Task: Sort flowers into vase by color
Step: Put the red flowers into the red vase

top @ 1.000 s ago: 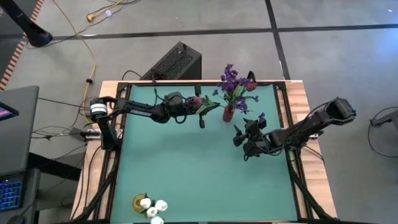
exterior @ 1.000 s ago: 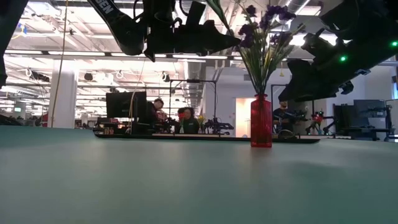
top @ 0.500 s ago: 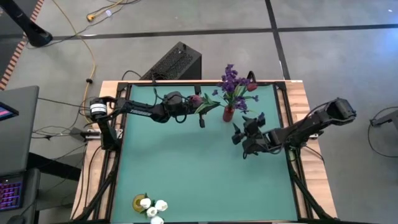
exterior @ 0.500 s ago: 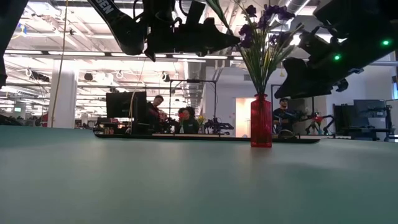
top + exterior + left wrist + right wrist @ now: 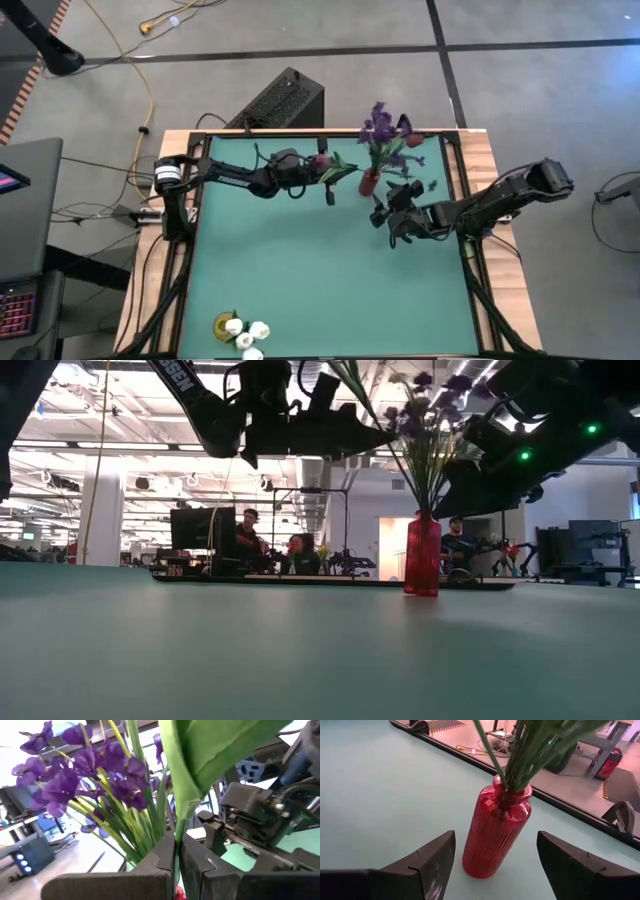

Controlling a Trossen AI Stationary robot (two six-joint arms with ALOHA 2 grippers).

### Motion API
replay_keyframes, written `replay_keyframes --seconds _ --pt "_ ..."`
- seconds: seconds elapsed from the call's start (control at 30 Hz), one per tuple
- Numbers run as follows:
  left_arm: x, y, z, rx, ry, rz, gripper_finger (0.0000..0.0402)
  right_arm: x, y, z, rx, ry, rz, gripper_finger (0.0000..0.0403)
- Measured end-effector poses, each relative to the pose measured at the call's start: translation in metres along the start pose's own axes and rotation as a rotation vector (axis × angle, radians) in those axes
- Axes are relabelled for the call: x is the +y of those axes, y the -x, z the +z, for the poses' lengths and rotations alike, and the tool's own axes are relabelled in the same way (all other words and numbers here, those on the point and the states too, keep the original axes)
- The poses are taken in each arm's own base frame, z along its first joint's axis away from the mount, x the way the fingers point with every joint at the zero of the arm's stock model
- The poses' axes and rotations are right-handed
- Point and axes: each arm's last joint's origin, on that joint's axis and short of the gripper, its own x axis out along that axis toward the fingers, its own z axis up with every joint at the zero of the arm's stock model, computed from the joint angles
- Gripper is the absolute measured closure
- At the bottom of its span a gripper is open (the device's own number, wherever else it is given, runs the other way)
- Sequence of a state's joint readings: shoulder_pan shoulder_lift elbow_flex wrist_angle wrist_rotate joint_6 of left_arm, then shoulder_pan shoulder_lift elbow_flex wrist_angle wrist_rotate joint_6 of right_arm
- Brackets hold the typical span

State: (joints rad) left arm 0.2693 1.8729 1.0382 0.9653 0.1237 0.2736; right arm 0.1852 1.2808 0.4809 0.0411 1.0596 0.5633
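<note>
One red vase [image 5: 369, 183], one purple bunch [image 5: 385, 128], four white tulip heads [image 5: 245, 334], two grippers.

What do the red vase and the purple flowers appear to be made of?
The red vase looks like ribbed, glossy translucent glass or plastic: light shines through its vertical ridges. The purple flowers look like artificial fabric petals on smooth plastic green stems, though I cannot be certain.

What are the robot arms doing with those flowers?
They are sorting flowers into vases by color. The left claw is shut on a green flower stem, holding it up beside the red vase, which already has purple flowers in it. The right claw is open, with its fingers still short of that vase. White flowers sit at the table's other end.
</note>
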Motion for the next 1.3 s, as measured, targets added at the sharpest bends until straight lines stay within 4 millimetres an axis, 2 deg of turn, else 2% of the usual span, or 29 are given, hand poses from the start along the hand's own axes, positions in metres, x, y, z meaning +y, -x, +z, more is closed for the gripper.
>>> replay_keyframes --seconds 0.3,0.6,0.77,1.3 --pt "0.001 0.001 0.0 0.049 -0.007 0.026 0.0401 -0.003 -0.005 0.001 0.01 0.036 -0.012 0.0097" --pt "0.008 0.011 0.026 0.084 -0.025 0.028 0.0401 -0.008 -0.021 0.01 0.039 0.056 0.029 0.0097" --pt "0.007 0.011 0.025 0.102 -0.027 0.022 0.0401 -0.008 -0.027 0.018 0.009 0.038 0.063 0.0097" --pt "0.009 0.004 0.026 0.212 0.026 0.001 0.0401 -0.017 -0.041 0.024 0.019 0.021 0.072 0.0097"
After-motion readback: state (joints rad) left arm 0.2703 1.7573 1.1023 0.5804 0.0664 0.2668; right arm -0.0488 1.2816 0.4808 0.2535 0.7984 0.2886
